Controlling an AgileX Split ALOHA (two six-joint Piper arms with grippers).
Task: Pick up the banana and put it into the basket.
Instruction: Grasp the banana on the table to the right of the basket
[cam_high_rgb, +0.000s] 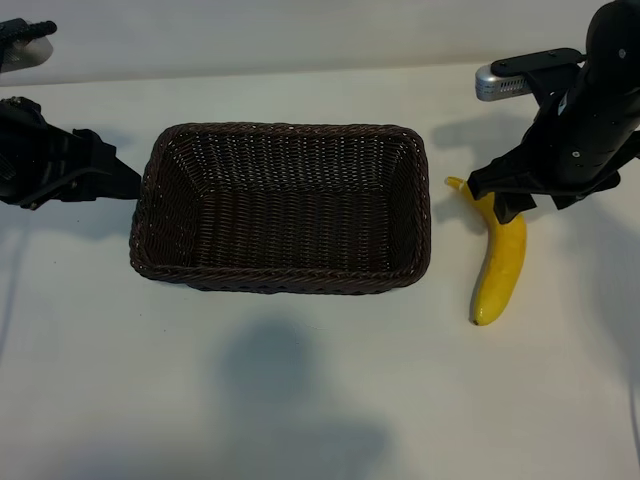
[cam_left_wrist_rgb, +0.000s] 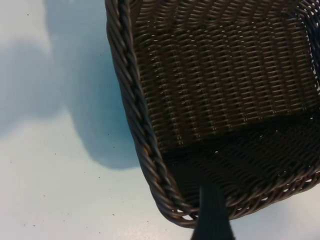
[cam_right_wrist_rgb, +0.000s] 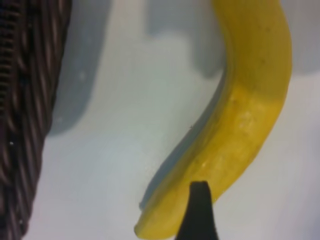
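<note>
Landmark: basket (cam_high_rgb: 281, 208), dark brown wicker, rectangular, sits mid-bench on the white bench (cam_high_rgb: 300, 400). Interior holds nothing visible in the exterior and left wrist views.

Banana (cam_high_rgb: 498, 258): lies flat on bench just beside basket's right short side, apart from the rim, not touching. Long axis runs roughly parallel to that side. Stem end points toward the far edge, blunt tip toward the near edge. Not in basket.

Right gripper (cam_high_rgb: 497, 195): positioned directly over banana's stem-end half, beside basket's right far corner, pointing steeply down. Jaws stand wide, nothing between them. Whether a jaw tip touches the fruit can't be told from the exterior view. Right wrist view shows one dark fingertip (cam_right_wrist_rgb: 199, 212) in front of the banana (cam_right_wrist_rgb: 250, 115), w/ basket (cam_right_wrist_rgb: 25, 115) wall off to one side and bare bench between.

Left gripper (cam_high_rgb: 120, 180): sits at basket's left short side, near the rim, angled down toward it. Jaws wide, holding nothing. Left wrist view shows one fingertip (cam_left_wrist_rgb: 212, 212) over a corner of the basket (cam_left_wrist_rgb: 145, 145) rim.
</note>
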